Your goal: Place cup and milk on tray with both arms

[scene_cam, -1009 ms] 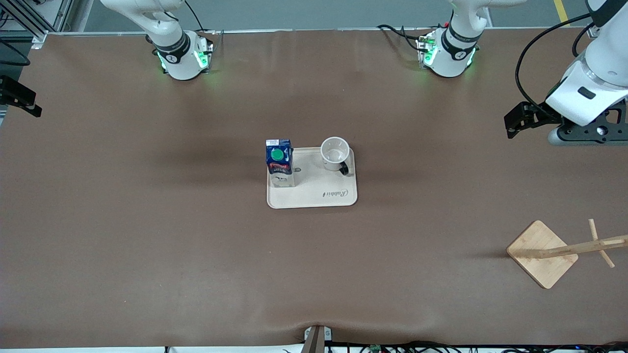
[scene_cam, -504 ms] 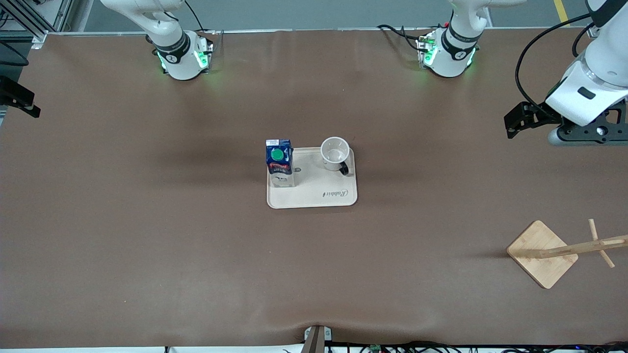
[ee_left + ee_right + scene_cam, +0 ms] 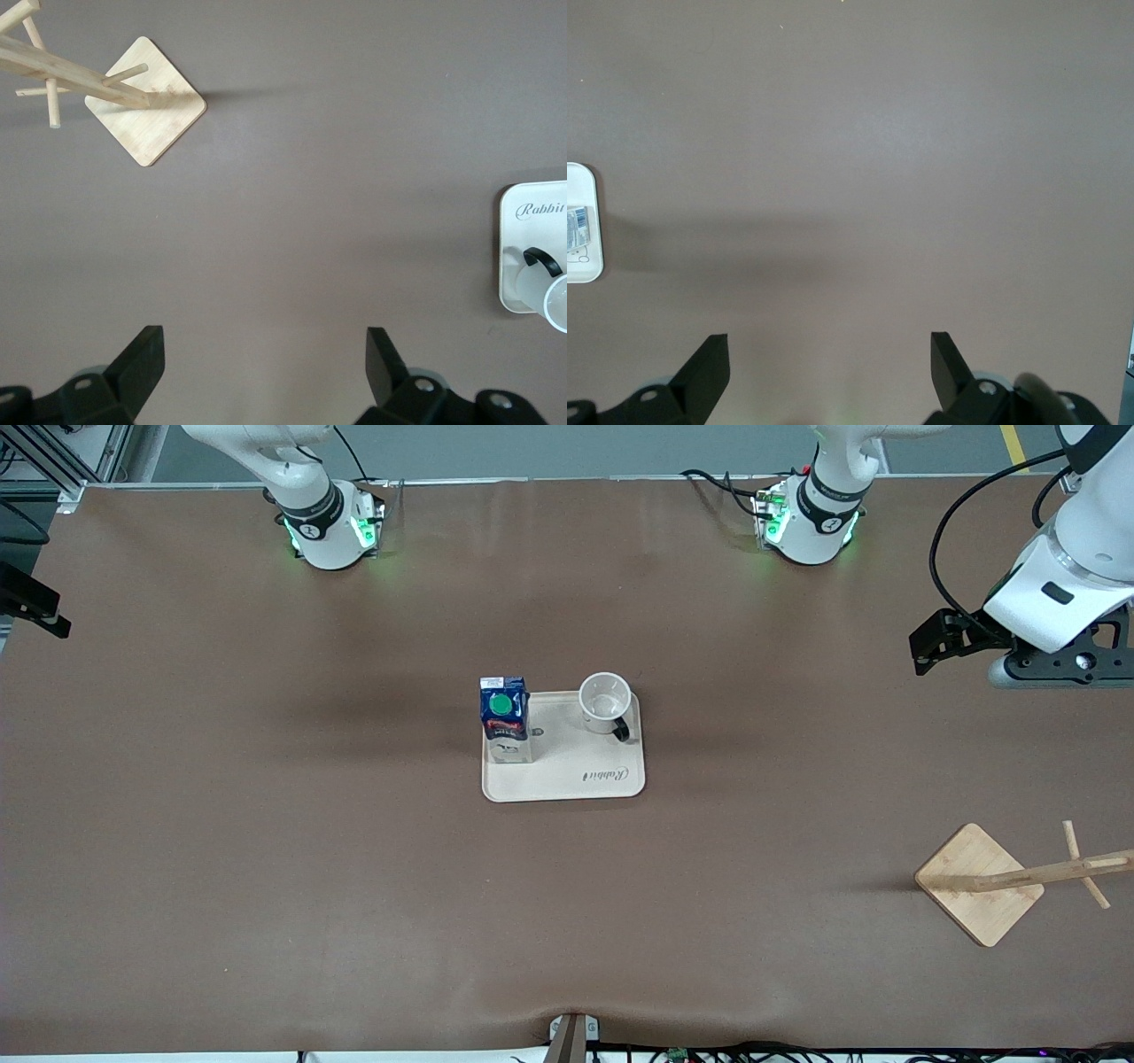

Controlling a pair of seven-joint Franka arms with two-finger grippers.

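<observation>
The beige tray (image 3: 567, 779) lies at the table's middle. The blue milk carton (image 3: 504, 722) with its green cap stands upright on the tray's edge toward the right arm's end. The white cup (image 3: 605, 701) stands upright on the tray's corner toward the left arm's end, black handle outward. My left gripper (image 3: 923, 654) is open and empty, high over bare table at the left arm's end; it also shows in the left wrist view (image 3: 264, 345), with the tray (image 3: 532, 208) and the cup (image 3: 542, 297) far off. My right gripper (image 3: 53, 618) is open and empty at the right arm's end; its wrist view (image 3: 828, 347) shows only the tray's edge (image 3: 589, 186) and part of the milk carton.
A square wooden stand base with a pegged post (image 3: 979, 884) lies near the front edge at the left arm's end; it also shows in the left wrist view (image 3: 146, 111). Brown table surface (image 3: 266, 824) surrounds the tray.
Both grippers have stayed nearly still. The cup and the milk have not moved.
</observation>
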